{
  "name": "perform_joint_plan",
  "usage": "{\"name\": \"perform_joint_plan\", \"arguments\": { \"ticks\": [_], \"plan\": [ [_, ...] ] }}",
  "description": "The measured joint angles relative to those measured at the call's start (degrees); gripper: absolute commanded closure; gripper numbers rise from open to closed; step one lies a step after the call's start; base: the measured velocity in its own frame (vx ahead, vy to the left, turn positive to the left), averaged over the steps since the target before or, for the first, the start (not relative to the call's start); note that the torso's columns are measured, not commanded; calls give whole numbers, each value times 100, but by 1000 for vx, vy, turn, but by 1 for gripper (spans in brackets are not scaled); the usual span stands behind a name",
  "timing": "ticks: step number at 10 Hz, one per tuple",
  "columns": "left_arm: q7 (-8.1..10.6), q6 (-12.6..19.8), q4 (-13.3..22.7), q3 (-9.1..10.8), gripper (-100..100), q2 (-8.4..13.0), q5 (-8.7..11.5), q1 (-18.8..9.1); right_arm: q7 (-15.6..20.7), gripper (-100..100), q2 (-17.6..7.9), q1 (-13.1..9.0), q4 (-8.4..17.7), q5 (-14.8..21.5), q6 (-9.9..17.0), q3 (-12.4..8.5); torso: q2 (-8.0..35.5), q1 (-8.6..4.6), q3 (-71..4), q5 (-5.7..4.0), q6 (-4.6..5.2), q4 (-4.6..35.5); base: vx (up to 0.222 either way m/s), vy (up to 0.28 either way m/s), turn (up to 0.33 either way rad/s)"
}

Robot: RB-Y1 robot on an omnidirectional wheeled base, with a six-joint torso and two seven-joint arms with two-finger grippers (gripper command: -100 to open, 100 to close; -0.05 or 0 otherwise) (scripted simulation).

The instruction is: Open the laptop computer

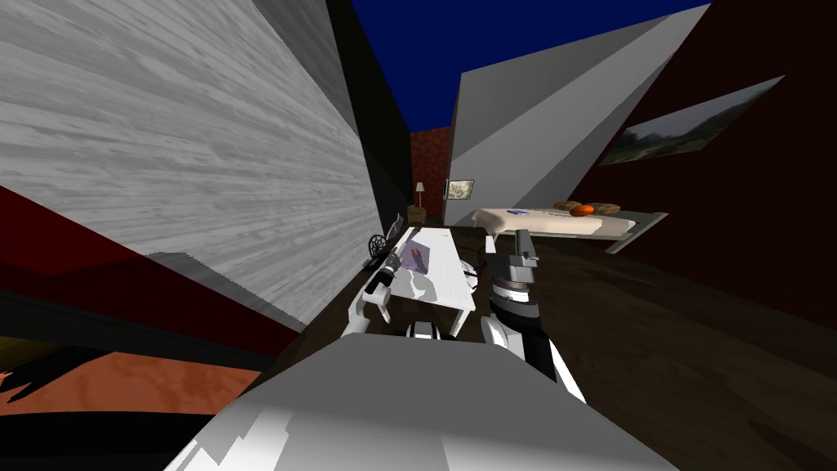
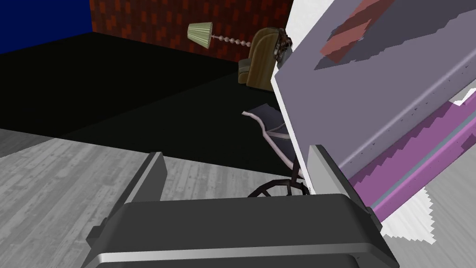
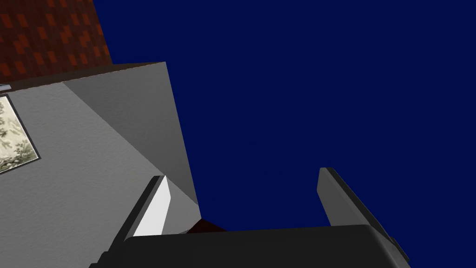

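The left tool (image 2: 237,153), its 2 fingers spread, sits at the near left corner of the grey-lilac laptop (image 2: 372,93), 1 finger (image 2: 325,172) against the lid's edge. The laptop lies on the left side of the white surface (image 1: 445,282). Further right, the right tool (image 3: 244,174) is held up, fingers spread, gripping nothing

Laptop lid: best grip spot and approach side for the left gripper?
Probably the thin edge of the laptop lid, near the corner beside the open left gripper, coming in from that side of the white desk. The lid is a flat slab, and its seam over the purple base shows there.
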Motion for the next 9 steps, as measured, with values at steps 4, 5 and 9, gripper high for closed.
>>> {"name": "perform_joint_plan", "arguments": {
  "ticks": [4,5,9],
  "plan": [
    [73,398,-391,14,0,90,29,-10,0,0,0,0,0,0,0,0,-2,-6,-1,-2,0,-1,0,0,0],
    [73,395,-389,14,0,90,29,-10,0,0,0,0,0,0,0,0,-2,-6,-1,-2,0,-1,0,0,0],
    [73,395,-389,14,0,90,29,-10,0,0,0,0,0,0,0,0,-1,-6,0,-2,0,0,0,0,0]
  ]
}}
